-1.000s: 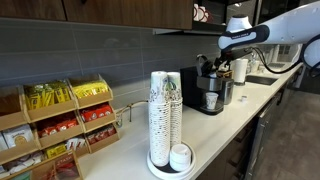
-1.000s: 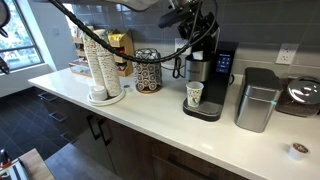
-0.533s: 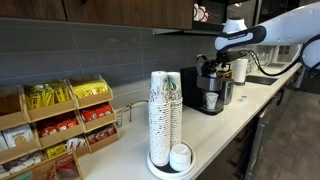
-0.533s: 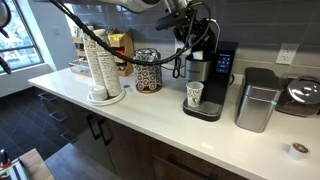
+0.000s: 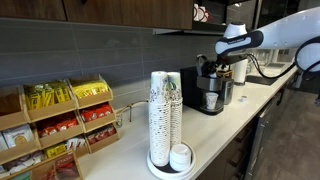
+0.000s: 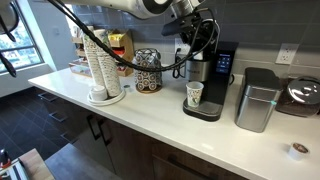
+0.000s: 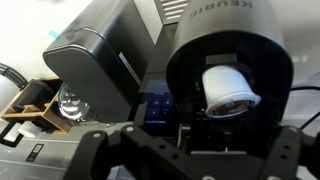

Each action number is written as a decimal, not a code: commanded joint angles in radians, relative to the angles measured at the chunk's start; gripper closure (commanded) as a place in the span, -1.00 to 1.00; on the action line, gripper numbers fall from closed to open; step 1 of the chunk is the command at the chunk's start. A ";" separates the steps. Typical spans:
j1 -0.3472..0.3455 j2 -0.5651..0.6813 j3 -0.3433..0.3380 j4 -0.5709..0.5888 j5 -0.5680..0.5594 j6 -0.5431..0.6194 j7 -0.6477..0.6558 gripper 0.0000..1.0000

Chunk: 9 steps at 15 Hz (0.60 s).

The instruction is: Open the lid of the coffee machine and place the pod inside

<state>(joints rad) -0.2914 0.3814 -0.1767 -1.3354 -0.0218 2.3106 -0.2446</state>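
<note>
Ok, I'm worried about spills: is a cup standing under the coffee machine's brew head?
Yes, in an exterior view a paper cup stands on the base of the coffee machine, right under its brew head.

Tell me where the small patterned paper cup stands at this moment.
In both exterior views the small patterned paper cup stands at the front of the black boxy coffee machine, directly under its overhanging top, above the white counter.

A cabinet hangs over the coffee machine, and a paper cup fills its front. The tabletop along the front edge lies open between the cup stack and the grey bin.
</note>
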 commanded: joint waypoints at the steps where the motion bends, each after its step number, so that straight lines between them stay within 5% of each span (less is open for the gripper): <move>1: -0.010 0.021 -0.006 0.006 0.010 0.031 0.020 -1.00; 9: -0.005 0.037 -0.039 0.015 -0.027 0.019 0.077 -1.00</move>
<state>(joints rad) -0.2964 0.3957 -0.1933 -1.3335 -0.0229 2.3323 -0.2030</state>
